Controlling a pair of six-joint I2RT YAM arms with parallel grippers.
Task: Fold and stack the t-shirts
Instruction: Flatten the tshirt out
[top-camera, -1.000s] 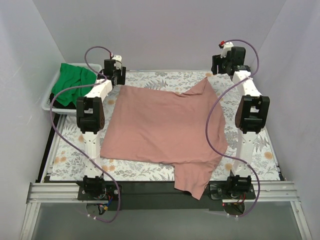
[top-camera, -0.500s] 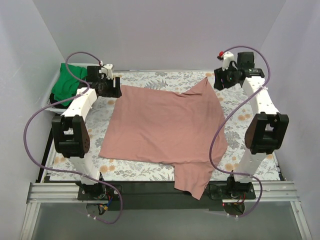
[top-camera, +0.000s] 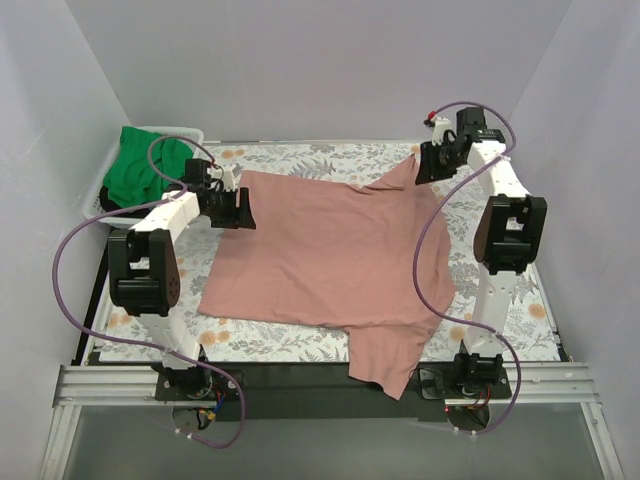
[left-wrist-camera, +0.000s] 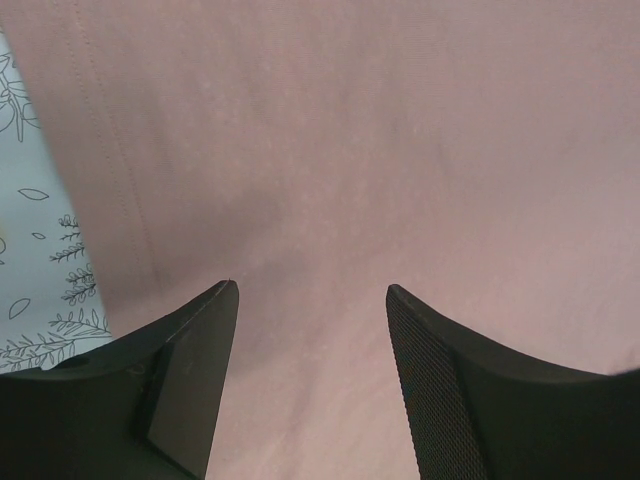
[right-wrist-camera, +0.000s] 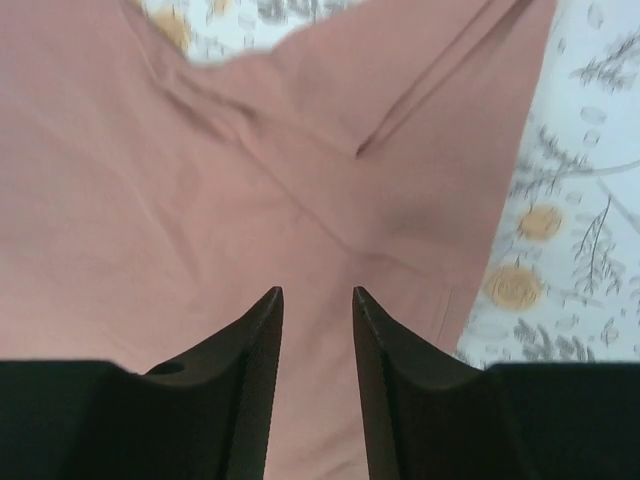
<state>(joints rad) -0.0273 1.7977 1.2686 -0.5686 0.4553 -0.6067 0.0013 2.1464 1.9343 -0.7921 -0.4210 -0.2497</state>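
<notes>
Hovering spread over the pink shirt (top-camera: 330, 250), the left tool (left-wrist-camera: 310, 288) and right tool (right-wrist-camera: 318, 292) could dip low and grab the shirt.

left claw (left-wrist-camera: 310, 290): jaws wide apart | right claw (right-wrist-camera: 318, 292): jaws narrowly parted | both angled downward

Centre frame: spread t-shirt (top-camera: 330, 250) on table cloth (top-camera: 500, 300), one part overhanging the cloth's lower edge. Upper left: basket (top-camera: 95, 208), second t-shirt (top-camera: 140, 170) inside. At the spread t-shirt's left edge: left gripper (top-camera: 243, 210). At its upper right corner: right gripper (top-camera: 420, 165).
</notes>
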